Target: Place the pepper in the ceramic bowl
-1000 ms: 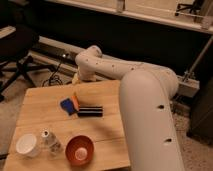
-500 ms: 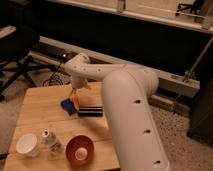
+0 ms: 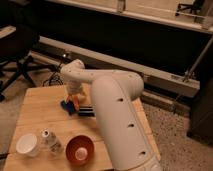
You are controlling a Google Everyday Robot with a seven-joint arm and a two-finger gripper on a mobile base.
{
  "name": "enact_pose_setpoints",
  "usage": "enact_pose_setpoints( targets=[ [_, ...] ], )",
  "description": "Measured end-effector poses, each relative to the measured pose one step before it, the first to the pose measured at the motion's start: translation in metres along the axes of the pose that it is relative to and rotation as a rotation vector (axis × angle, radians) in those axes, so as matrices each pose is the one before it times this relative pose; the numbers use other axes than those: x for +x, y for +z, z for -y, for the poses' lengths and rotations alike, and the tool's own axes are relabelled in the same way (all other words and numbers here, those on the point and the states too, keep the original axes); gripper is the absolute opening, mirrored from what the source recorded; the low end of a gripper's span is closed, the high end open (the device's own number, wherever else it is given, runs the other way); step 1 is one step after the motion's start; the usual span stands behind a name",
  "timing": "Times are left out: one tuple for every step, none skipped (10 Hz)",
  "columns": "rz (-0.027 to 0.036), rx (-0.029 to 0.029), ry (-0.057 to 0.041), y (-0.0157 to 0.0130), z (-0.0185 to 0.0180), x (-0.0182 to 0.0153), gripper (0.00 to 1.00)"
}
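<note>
The pepper (image 3: 76, 103) is a small slim orange thing lying on the wooden table (image 3: 40, 112), on the edge of a blue flat item (image 3: 66, 106). My gripper (image 3: 74, 94) is at the end of the white arm, directly over the pepper and the blue item, low and close to them. The ceramic bowl (image 3: 80, 149) is reddish-orange with a pale centre. It stands near the table's front edge, well in front of the gripper, and nothing is in it.
A black cylinder (image 3: 87, 111) lies just right of the pepper. A white cup (image 3: 27, 145) and a clear small bottle (image 3: 50, 141) stand left of the bowl. My white arm (image 3: 117, 120) covers the table's right side. An office chair (image 3: 17, 55) stands far left.
The arm has swung left across the table, and the gripper has come down over the pepper and the blue item. The bowl, cup and bottle have not moved.
</note>
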Motion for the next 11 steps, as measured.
enact_pose_setpoints(
  targets=[
    [0.00547,0.00449,-0.00302,0.00302,0.00197,0.00216,0.54],
    [-0.00058,0.00618,0.00235,0.0031,0.00055,0.00394,0.44],
    [-0.00446,0.00708,0.00043,0.00102,0.00221,0.00445,0.34],
    [-0.00708,0.00905,-0.00197,-0.00135,0.00331,0.00493,0.24],
    [-0.01095,0.01352,-0.00831,-0.00344,0.00732,0.00595,0.14],
    [-0.01525,0.01307,-0.0077,-0.00677,0.00314,0.00549,0.05],
    [-0.01042,0.02839,-0.00849,-0.00955,0.00525,0.00307,0.0],
    [-0.00872,0.03041,-0.00923,-0.00952,0.00446,0.00144,0.0],
    [-0.00866,0.02908,-0.013,-0.01022,0.00479,0.00117,0.0],
    [-0.00667,0.01809,-0.01521,-0.01087,-0.00165,-0.00068,0.0],
    [-0.00906,0.01363,-0.01187,-0.00849,-0.00059,0.00017,0.0]
  ],
)
